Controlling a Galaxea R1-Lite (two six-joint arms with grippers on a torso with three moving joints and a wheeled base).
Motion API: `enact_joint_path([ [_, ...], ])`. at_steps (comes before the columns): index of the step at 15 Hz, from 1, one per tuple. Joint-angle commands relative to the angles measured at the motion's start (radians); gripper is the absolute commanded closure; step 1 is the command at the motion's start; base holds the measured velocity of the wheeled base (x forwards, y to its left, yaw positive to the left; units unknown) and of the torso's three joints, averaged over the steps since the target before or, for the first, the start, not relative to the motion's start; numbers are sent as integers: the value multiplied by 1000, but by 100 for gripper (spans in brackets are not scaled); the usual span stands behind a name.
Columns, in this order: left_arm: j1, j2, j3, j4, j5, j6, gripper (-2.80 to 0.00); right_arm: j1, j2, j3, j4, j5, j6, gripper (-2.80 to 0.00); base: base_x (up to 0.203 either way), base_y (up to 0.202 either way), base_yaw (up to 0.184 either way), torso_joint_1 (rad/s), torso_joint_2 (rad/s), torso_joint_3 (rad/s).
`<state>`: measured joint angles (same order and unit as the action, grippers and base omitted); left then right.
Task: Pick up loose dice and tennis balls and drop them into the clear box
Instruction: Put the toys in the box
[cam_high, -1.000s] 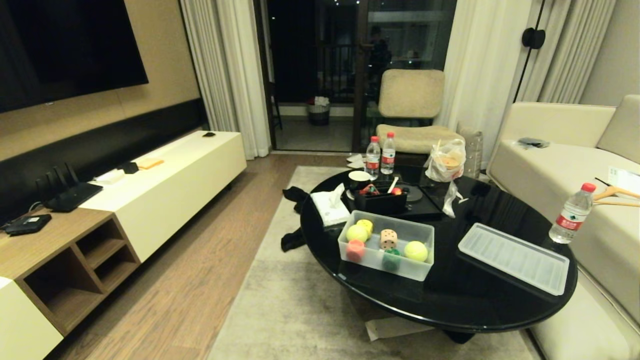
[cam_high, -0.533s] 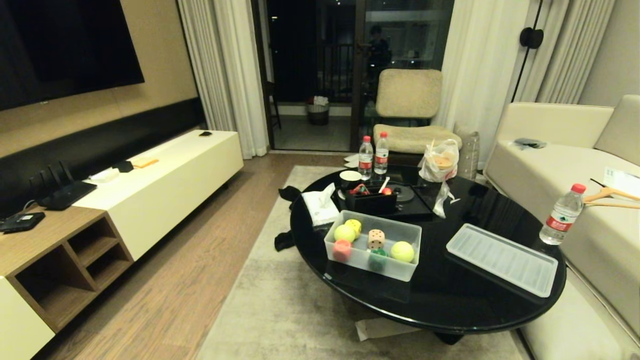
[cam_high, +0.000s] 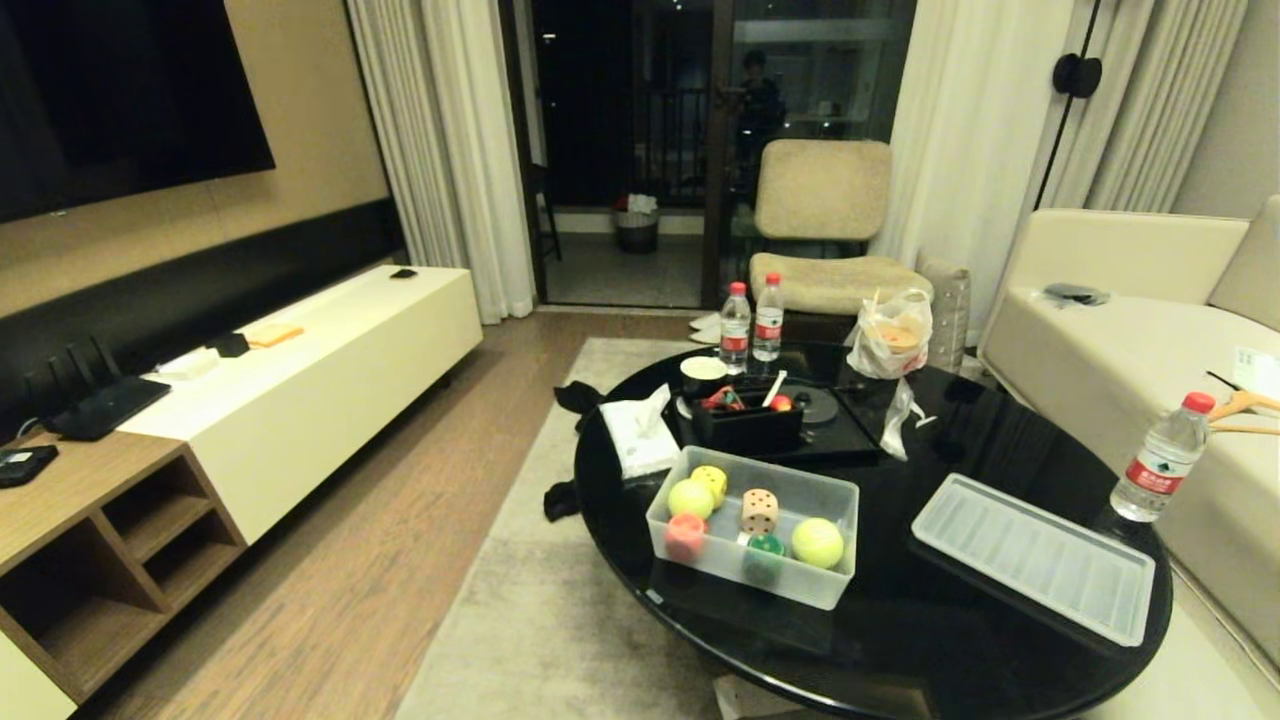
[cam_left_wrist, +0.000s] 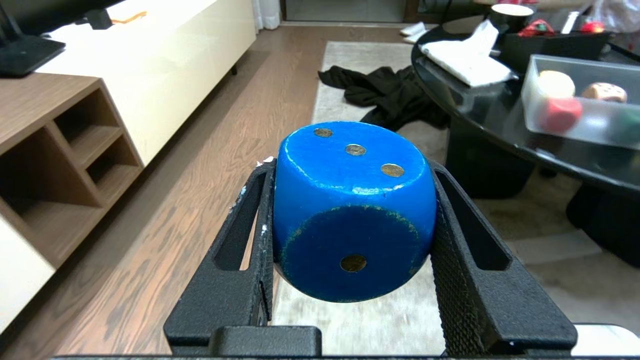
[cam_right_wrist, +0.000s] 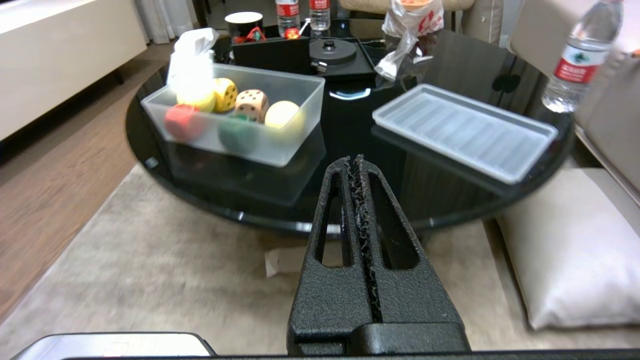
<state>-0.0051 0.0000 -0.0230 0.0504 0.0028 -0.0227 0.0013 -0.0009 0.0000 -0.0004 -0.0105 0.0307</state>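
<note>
The clear box (cam_high: 800, 585) stands open on the black round table (cam_high: 900, 640). In it lie a tan die (cam_high: 759, 511), two tennis balls (cam_high: 690, 497) (cam_high: 817, 541), and yellow, red and green spotted pieces. Its ribbed lid (cam_high: 1035, 555) lies to the right. Neither arm shows in the head view. My left gripper (cam_left_wrist: 350, 167) is shut on a blue die (cam_left_wrist: 350, 215) with brassy pips, held over the rug short of the table, with the box (cam_left_wrist: 590, 125) ahead to its right. My right gripper (cam_right_wrist: 352, 160) is shut and empty, pointing at the table edge.
A black organiser (cam_high: 748, 425), a tissue pack (cam_high: 640, 435), water bottles (cam_high: 1160, 458) and a plastic bag (cam_high: 893, 335) share the table. Dark clothing (cam_left_wrist: 385, 92) lies on the rug beside it. A sofa (cam_high: 1100, 340) is right, a low TV cabinet (cam_high: 300, 380) left.
The whole head view has shifted: the camera moved, and the table now sits lower and a little nearer in the picture. Nothing on the table has moved.
</note>
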Motion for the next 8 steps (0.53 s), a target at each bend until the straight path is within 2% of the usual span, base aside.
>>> enact_joint_path([
  [1, 1, 0, 0, 0, 0, 0, 0, 0, 1, 2, -1, 0, 0, 0, 160, 0, 26, -2, -2, 7],
  [8, 1, 0, 0, 0, 0, 0, 0, 0, 1, 2, 0, 0, 0, 0, 169, 0, 7, 4, 3, 1],
])
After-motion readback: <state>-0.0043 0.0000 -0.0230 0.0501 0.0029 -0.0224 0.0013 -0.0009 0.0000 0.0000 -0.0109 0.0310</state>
